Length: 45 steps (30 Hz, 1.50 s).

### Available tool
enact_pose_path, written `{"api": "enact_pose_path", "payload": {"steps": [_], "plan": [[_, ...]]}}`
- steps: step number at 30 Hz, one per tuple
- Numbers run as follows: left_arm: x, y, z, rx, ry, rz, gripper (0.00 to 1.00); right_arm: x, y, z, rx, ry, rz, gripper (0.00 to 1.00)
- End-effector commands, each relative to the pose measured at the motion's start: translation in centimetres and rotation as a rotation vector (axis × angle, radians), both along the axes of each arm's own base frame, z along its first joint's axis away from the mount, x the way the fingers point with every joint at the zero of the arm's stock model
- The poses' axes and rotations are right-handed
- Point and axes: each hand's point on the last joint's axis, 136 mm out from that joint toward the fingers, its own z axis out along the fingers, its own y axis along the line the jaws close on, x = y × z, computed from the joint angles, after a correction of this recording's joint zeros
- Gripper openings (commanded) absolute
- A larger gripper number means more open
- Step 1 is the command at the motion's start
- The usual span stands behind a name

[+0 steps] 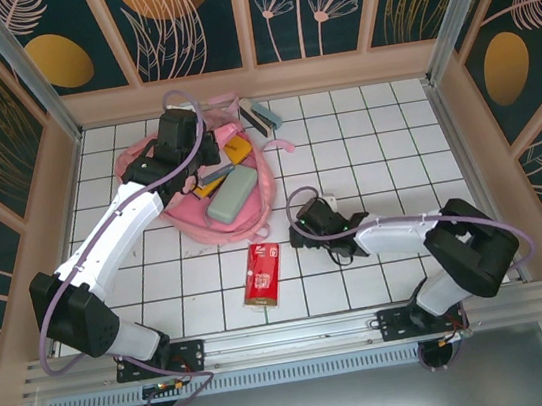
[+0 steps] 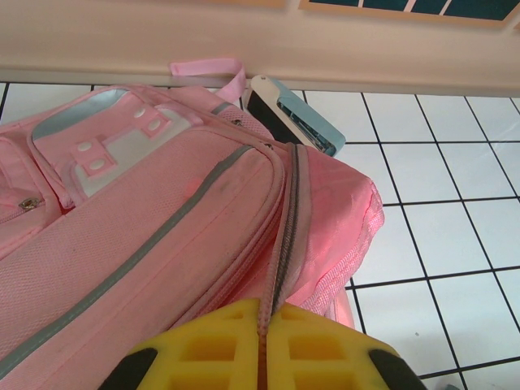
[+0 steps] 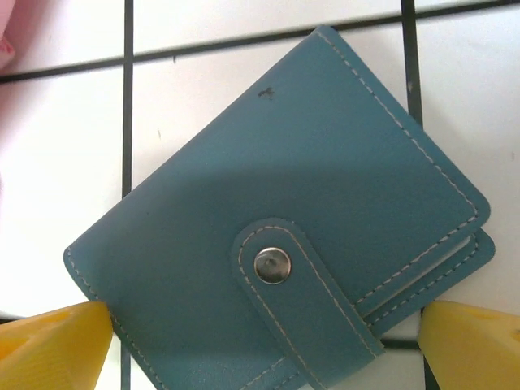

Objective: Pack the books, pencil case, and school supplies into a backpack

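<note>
At far left, your left jaws are clenched on the zipper edge of the pink backpack (image 1: pixel 253 218), which lies on the desk (image 1: pixel 394 145). The mint pencil case (image 1: pixel 233 196) rests inside it. Nearer you, the red packet (image 1: pixel 260 275) lies flat on the tiles. To the right, your right jaws stand released, straddling the teal square (image 3: pixel 276 219).
</note>
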Motion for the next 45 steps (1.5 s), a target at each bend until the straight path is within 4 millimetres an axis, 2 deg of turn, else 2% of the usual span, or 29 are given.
{"api": "enact_pose_path", "payload": {"steps": [1,8,14,19,22,27,31,35,39,42,45], "plan": [[1.2,-0.4,3.1,-0.063,-0.109,0.008,0.09,3.5,1.1,0.9,0.005,-0.088,0.031,0.99],[1.2,-0.3,3.0,-0.058,-0.107,0.012,0.09,5.4,2.7,0.6,-0.009,-0.080,0.063,0.99],[1.3,-0.4,2.9,-0.054,-0.106,0.009,0.09,5.3,1.8,1.0,-0.029,-0.096,0.026,0.99],[1.3,-0.4,3.0,-0.054,-0.106,0.006,0.09,6.0,2.3,1.7,0.059,-0.085,0.052,0.99],[1.2,-0.3,3.1,-0.053,-0.112,0.010,0.09,7.0,2.4,2.0,0.130,-0.076,0.051,0.99],[1.3,-0.4,3.0,-0.051,-0.108,0.009,0.09,9.0,3.0,1.9,0.092,-0.082,0.072,0.99],[1.3,-0.3,2.9,-0.048,-0.108,0.012,0.09,9.7,4.1,1.8,0.094,-0.076,0.101,0.99],[1.3,-0.3,2.9,-0.045,-0.107,0.011,0.09,10.0,5.1,2.3,0.119,-0.083,0.128,0.99],[1.3,-0.2,2.9,-0.046,-0.109,0.013,0.09,10.1,3.7,2.7,-0.005,-0.104,0.068,0.99],[1.3,-0.3,2.9,-0.047,-0.108,0.010,0.09,9.1,3.1,2.6,-0.101,-0.111,0.050,0.99],[1.3,-0.3,3.0,-0.048,-0.110,0.009,0.09,7.8,3.1,2.5,-0.117,-0.114,0.044,0.99]]}}
